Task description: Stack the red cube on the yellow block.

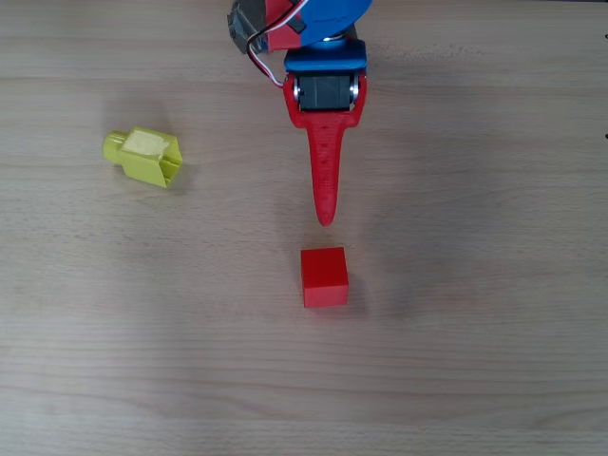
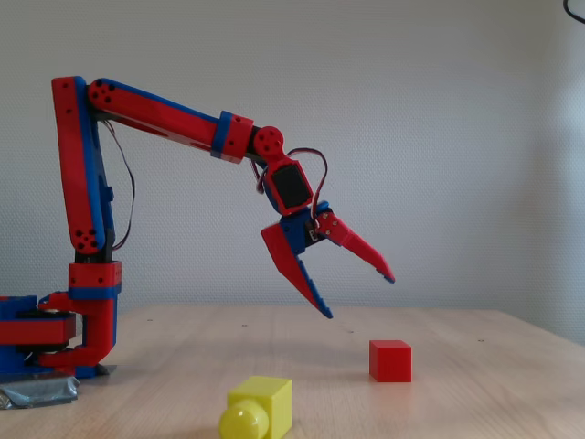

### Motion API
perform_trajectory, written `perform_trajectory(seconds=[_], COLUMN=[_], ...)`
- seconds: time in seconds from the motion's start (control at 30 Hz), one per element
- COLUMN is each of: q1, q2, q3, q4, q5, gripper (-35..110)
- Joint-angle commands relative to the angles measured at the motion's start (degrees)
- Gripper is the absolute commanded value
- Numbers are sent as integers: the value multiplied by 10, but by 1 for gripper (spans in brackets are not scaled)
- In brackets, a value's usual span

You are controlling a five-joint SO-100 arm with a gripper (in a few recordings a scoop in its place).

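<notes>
red cube (image 2: 390,360) unmarked; gripper (image 2: 358,294) spread above.

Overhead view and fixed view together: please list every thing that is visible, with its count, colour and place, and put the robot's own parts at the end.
red cube: one, bright red, on the table near the middle of the overhead view, just beyond the gripper's tip, not touching it.
yellow block: one, yellow with a paler top and a round stub on one end, on the table at the left of the overhead view, apart from the cube.
table: one, light wood, under everything.
tape: one piece, grey, at the arm's base in the fixed view.
wall: one, white, behind the table.
arm: one, red and blue, reaching out over the table.
gripper: one, red and blue, open, above the table, holding nothing.
</notes>
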Motion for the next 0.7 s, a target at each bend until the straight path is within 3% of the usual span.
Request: perform_trajectory(seconds=[0.0,0.33,0.67], q1=[-6,-14,-13], q2=[9,-82,-279], q3=[-65,-240,-402], q4=[45,280,323], q5=[19,21,-5], gripper=[41,46,48])
